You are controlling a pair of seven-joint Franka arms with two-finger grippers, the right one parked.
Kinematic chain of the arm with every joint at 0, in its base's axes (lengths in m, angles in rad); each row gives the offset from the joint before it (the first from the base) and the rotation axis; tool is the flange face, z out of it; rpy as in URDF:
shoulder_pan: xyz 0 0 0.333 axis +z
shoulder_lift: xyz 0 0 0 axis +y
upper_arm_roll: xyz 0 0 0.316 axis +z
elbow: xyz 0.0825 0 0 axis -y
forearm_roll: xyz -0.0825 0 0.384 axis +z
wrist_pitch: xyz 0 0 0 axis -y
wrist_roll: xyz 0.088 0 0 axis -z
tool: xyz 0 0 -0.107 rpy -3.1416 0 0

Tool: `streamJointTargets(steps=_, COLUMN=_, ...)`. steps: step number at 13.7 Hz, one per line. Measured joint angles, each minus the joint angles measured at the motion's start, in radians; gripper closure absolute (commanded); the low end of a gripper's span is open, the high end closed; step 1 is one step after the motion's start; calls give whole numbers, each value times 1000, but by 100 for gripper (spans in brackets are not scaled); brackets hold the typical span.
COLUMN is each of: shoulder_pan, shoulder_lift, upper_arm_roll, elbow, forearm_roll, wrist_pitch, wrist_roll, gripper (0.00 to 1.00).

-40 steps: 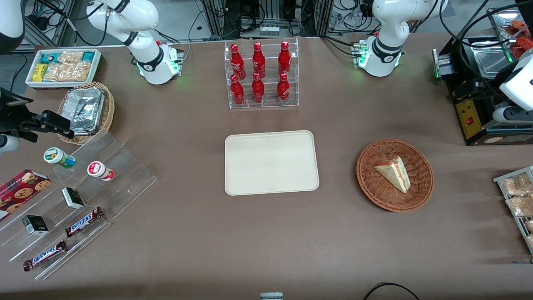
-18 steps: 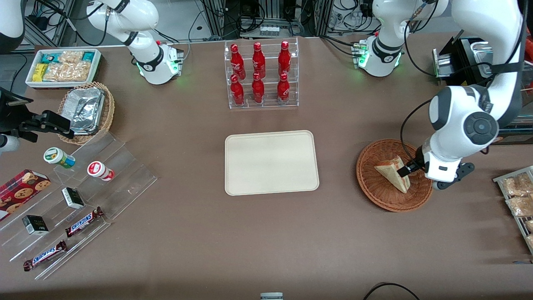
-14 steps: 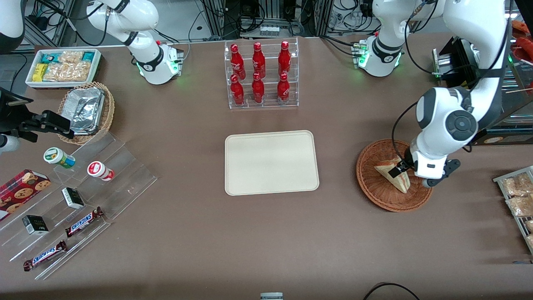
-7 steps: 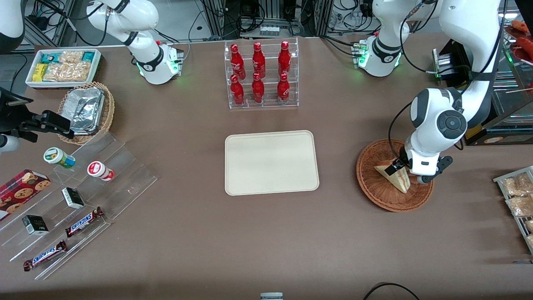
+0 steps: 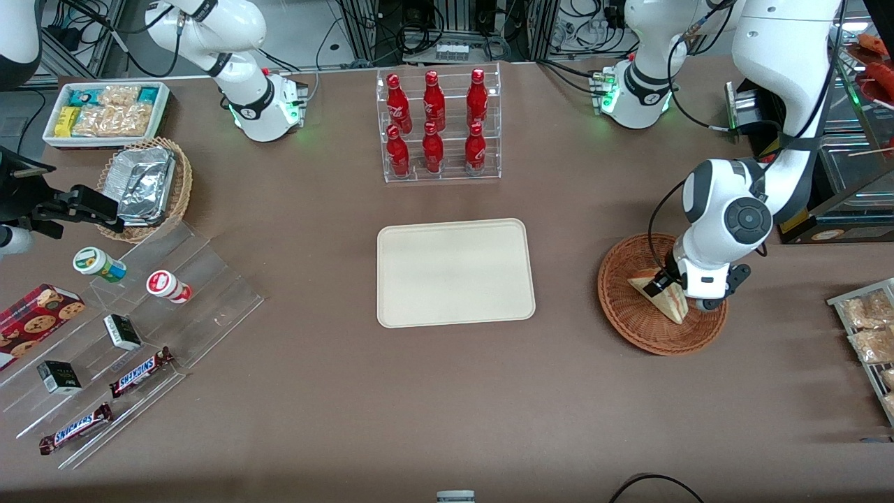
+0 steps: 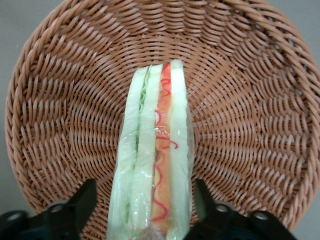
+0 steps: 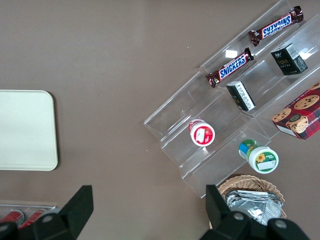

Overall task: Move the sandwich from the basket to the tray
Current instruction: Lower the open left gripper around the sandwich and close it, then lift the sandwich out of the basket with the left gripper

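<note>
The sandwich (image 5: 672,303), a pale wedge in clear wrap with red and green filling, lies in the reddish-brown wicker basket (image 5: 628,327) toward the working arm's end of the table. My left gripper (image 5: 670,286) is down in the basket, open, with one black finger on each side of the sandwich's wide end. In the left wrist view the sandwich (image 6: 155,150) runs between the fingers (image 6: 82,202) of the gripper (image 6: 144,200), with a narrow gap on either side, and the basket (image 6: 250,100) fills the background. The cream tray (image 5: 454,272) lies flat at the table's middle, bare.
A clear rack of red bottles (image 5: 438,126) stands farther from the front camera than the tray. A black machine (image 5: 789,199) and a rack of snack packets (image 5: 866,328) flank the basket. An acrylic step shelf (image 5: 140,314) with snacks lies toward the parked arm's end.
The left arm has swung in over the basket and come down, shifting a little toward the tray, until its open fingers straddle the sandwich. The sandwich has not moved.
</note>
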State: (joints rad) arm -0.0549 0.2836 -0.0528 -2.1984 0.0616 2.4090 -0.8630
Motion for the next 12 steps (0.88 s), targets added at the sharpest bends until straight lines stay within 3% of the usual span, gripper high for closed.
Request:
streamJointTargets(steps=5, shoulder_pan=0, shoulder_lift=-2, upper_arm_roll=0, elbow=19, forearm_roll=0, wrist_pitch=-10, wrist_roll=-9, gripper=100)
streamJointTargets(steps=12, shoulder_pan=-19, shoulder_lift=-85, upper_arm_roll=-31, elbow=332, forearm_roll=1, wrist_pitch=-518, wrist_roll=35, gripper=100)
